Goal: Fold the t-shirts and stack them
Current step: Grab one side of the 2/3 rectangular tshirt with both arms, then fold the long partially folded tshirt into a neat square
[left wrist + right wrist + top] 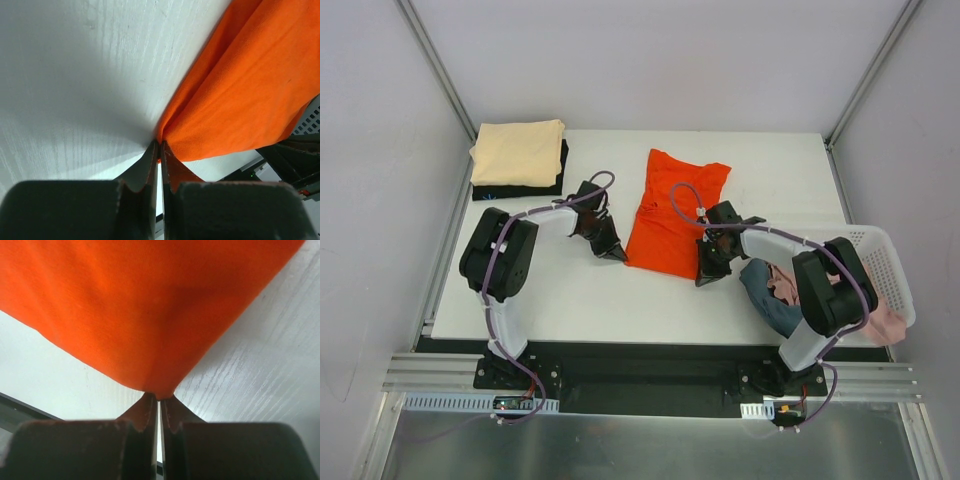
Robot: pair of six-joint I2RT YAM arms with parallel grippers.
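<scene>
The orange-red t-shirt (672,212) lies lengthwise on the white table (570,290), partly folded. My left gripper (617,254) is shut on its near left corner; the pinch shows in the left wrist view (160,146), with orange cloth (250,90) fanning out from it. My right gripper (705,277) is shut on the near right corner, seen in the right wrist view (159,397) under the orange cloth (140,305). A folded pale yellow-cream shirt (518,150) lies on a folded black shirt (535,188) at the back left.
A white lattice basket (882,262) stands at the table's right edge, holding a pink shirt (880,322) and a dusty blue shirt (772,298) that hangs over its near side. Grey walls and metal frame posts surround the table.
</scene>
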